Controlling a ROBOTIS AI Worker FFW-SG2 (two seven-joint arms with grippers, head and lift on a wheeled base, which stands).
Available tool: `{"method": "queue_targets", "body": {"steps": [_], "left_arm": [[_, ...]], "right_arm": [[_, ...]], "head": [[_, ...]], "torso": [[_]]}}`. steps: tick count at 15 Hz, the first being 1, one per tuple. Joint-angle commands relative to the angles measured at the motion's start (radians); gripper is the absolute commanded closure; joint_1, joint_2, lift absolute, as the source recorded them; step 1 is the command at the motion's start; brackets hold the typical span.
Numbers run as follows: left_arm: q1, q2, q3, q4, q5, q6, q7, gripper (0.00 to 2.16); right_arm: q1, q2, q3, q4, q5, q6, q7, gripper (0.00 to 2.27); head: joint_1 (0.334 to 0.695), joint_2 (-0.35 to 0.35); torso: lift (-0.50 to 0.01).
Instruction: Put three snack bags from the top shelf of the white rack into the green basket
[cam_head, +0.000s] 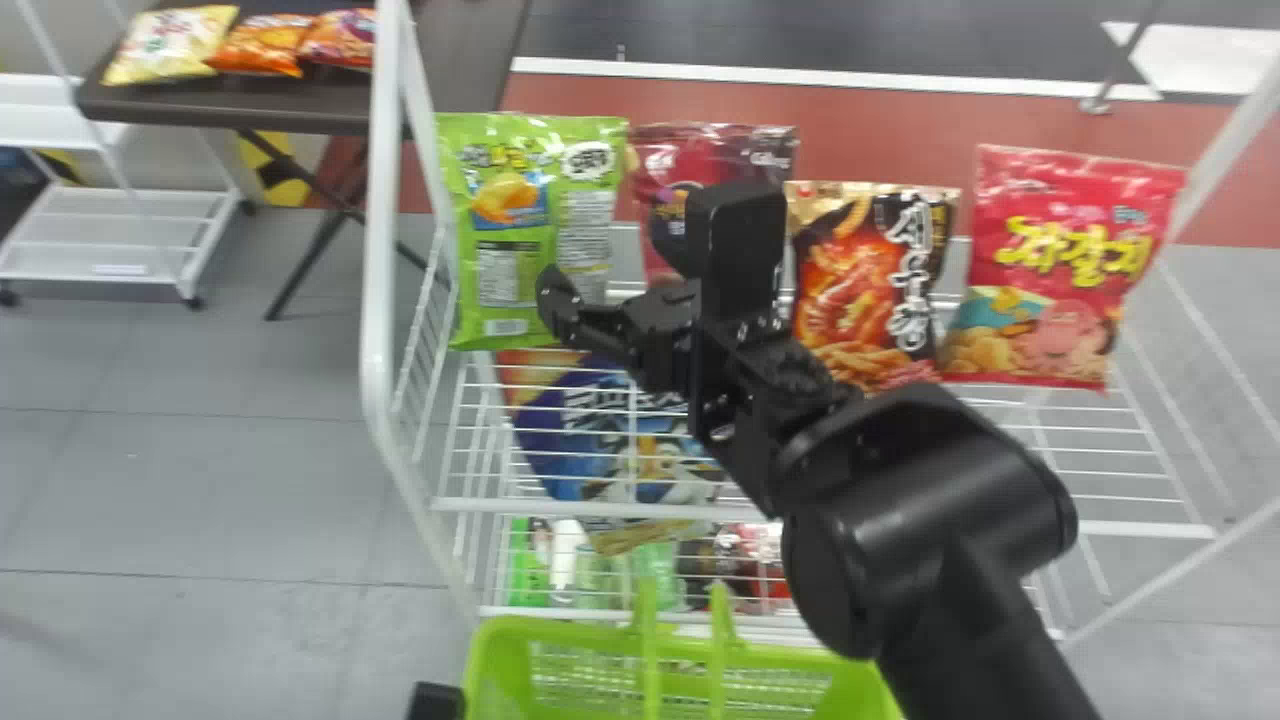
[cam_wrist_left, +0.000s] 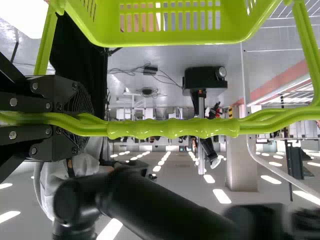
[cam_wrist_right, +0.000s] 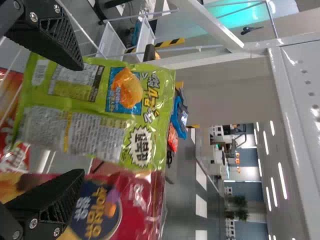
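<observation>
We see the white rack ahead, its left post just beside the top shelf, and a dark worktop at far left with three packets. Our right arm crosses from near right, partly covering the dark red bag and the black bag. Near us is the green basket, its handle held in our left gripper's closed jaws. Those two bags stand between the pink-red bag on the right and the green bag on the left, all on the top shelf. A blue bag shows lower, through the wires. Our right gripper is at the green bag, jaws wide.
</observation>
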Motion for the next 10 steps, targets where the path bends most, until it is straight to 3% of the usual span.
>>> {"method": "queue_targets", "body": {"steps": [1, 5, 10], "left_arm": [[-0.016, 0.003, 0.0, 0.011, 0.003, 0.003, -0.005, 2.15], [-0.065, 0.031, -0.009, 0.039, 0.029, 0.006, -0.005, 2.15], [-0.068, 0.045, 0.0, 0.049, 0.046, 0.003, -0.012, 2.15]], "right_arm": [[-0.095, 0.008, 0.021, 0.132, -0.01, -0.008, 0.007, 0.08], [-0.155, 0.008, 0.019, 0.21, -0.003, -0.012, 0.012, 0.09], [-0.227, 0.008, 0.022, 0.333, 0.003, -0.058, 0.098, 0.2]], "head": [[0.695, 0.052], [0.695, 0.069], [0.695, 0.075]], "torso": [[0.0], [0.0], [0.0]]}}
